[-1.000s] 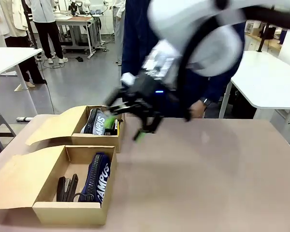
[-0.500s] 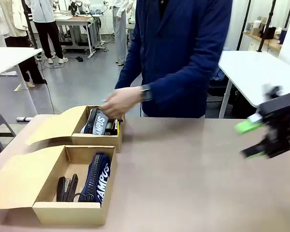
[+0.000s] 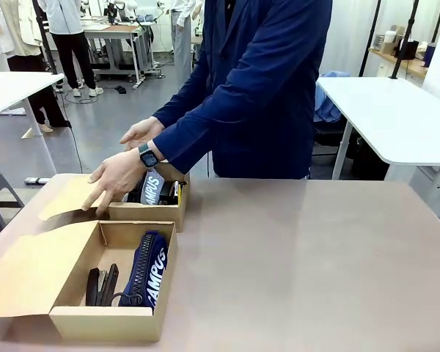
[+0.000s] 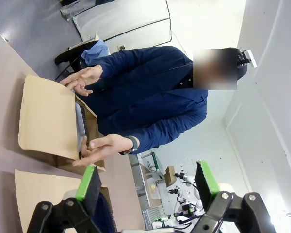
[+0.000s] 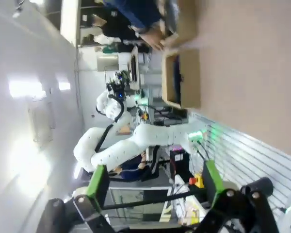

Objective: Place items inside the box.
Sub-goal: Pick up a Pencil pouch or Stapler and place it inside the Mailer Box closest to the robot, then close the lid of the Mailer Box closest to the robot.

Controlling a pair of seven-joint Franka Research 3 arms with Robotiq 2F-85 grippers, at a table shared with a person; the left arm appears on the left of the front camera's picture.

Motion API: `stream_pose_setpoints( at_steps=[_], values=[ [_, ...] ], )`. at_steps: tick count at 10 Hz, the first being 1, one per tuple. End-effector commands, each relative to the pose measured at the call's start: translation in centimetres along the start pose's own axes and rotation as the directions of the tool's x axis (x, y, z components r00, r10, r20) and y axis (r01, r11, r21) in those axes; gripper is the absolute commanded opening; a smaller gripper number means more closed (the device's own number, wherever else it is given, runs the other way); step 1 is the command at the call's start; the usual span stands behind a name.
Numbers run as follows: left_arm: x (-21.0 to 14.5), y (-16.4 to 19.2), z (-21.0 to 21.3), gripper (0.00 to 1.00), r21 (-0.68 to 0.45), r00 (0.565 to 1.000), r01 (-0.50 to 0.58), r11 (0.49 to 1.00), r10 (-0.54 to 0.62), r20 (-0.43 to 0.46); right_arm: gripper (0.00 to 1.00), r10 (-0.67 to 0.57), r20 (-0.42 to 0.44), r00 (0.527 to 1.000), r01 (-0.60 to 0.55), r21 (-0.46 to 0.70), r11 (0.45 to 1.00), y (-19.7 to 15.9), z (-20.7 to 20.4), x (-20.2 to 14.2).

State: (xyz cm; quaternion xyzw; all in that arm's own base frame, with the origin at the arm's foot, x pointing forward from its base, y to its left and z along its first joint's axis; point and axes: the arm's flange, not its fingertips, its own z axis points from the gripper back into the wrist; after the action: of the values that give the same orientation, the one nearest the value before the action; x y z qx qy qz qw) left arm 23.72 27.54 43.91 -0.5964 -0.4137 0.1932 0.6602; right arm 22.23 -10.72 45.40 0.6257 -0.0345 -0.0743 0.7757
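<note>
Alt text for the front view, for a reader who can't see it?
A person in a navy jacket leans over the far side of the table, both hands at the open flap of the farther cardboard box. Nearer the camera, a second open cardboard box holds a navy CAMPUS pouch and a black stapler.

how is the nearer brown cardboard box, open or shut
Open: flap lid of the nearer brown cardboard box lies spread leftward, navy pouch visible inside.

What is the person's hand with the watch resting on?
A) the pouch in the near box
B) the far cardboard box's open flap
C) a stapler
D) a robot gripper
B: the watch hand lies on the far box's flap, apart from the near box.
</note>
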Motion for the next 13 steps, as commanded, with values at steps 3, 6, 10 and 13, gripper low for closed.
stream_pose_setpoints(
  at_steps=[3, 6, 10, 13],
  values=[
    [-0.1, 0.0, -0.1, 1.0, -0.024, 1.0, 0.022, 0.999, -0.022, 0.012, 1.0, 0.067, 0.029, 0.997, -0.067, -0.004, 0.998, 2.8, -0.4, -0.4],
    [-0.1, 0.0, -0.1, 1.0, -0.024, 1.0, 0.022, 0.999, -0.022, 0.012, 1.0, 0.067, 0.029, 0.997, -0.067, -0.004, 0.998, 2.8, -0.4, -0.4],
    [-0.7, -0.3, -2.6, 1.0, -0.046, 0.942, 0.282, 0.958, -0.286, -0.178, 1.0, 0.067, 0.029, 0.997, -0.067, -0.004, 0.998, 2.8, -0.4, -0.4],
    [-5.2, 0.1, -8.4, 1.0, -0.243, 0.364, 0.869, 0.431, -0.89, -0.276, 1.0, 0.067, 0.029, 0.997, -0.067, -0.004, 0.998, 2.8, -0.4, -0.4]
  ],
)
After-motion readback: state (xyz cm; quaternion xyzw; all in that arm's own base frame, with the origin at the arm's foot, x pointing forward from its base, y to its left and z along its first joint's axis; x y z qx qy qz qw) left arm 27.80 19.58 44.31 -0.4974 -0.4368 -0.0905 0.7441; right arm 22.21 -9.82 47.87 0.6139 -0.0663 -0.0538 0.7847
